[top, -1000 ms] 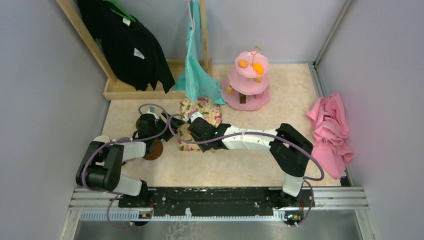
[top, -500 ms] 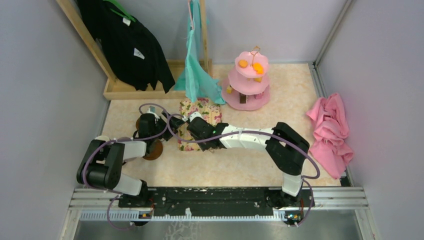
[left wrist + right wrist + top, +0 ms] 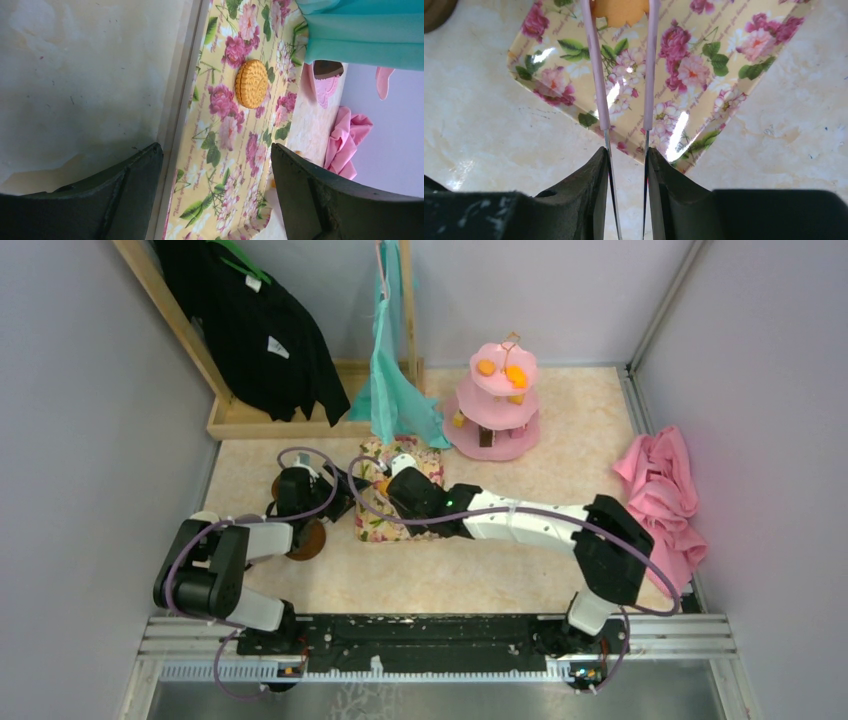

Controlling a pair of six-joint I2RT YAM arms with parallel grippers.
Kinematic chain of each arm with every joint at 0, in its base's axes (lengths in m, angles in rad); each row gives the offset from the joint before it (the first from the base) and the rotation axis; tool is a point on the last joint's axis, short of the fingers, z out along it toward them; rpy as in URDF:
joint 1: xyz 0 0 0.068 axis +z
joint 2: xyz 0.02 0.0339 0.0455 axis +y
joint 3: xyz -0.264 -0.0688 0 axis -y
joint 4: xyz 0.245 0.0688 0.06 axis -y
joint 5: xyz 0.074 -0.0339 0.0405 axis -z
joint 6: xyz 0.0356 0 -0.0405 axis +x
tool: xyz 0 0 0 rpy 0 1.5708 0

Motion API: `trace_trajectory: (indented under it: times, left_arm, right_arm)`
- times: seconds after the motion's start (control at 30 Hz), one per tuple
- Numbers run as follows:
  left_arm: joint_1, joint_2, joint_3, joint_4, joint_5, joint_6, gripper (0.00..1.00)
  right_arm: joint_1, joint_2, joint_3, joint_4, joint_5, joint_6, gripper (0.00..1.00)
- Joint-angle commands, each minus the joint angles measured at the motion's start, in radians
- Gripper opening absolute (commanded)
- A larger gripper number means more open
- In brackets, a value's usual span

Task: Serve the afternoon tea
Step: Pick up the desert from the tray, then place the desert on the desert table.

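Note:
My right gripper (image 3: 627, 165) is shut on a pair of pink tongs (image 3: 594, 75). Their tips pinch an orange snack (image 3: 620, 11) above the floral tray (image 3: 684, 65). From above, the right gripper (image 3: 396, 476) hangs over the tray's middle, with the orange snack (image 3: 383, 481) beside it. My left gripper (image 3: 217, 190) is open and empty at the tray's left edge (image 3: 220, 150). A round yellow biscuit (image 3: 251, 83) lies on that tray. The pink three-tier stand (image 3: 497, 405) holds snacks at the back. A brown saucer (image 3: 308, 538) lies under the left arm. No mugs are in view.
A teal cloth (image 3: 395, 380) hangs from a wooden rack (image 3: 270, 420) just behind the tray, next to a black garment (image 3: 255, 330). A crumpled pink cloth (image 3: 662, 500) lies by the right wall. Walls close in on both sides.
The right gripper closed further on the tongs and rose slightly over the tray, its elbow swinging right. The left arm has stayed still.

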Motion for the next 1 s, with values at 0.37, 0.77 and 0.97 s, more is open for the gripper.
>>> trace_trajectory:
  times: [0.37,0.77,0.97]
  left_arm:
    - [0.002,-0.013,-0.017,-0.027,-0.001,0.006,0.85]
    - [0.002,-0.016,-0.006,-0.021,0.021,-0.005,0.85]
    - [0.002,-0.010,-0.009,-0.014,0.030,-0.009,0.85]
  right_arm:
    - [-0.069,-0.350,-0.046,-0.117,0.213,0.125,0.13]
    - [-0.312,-0.412,-0.069,-0.176,0.209,0.150,0.13]
    - [-0.391,-0.406,-0.070,-0.159,0.178,0.135,0.13]
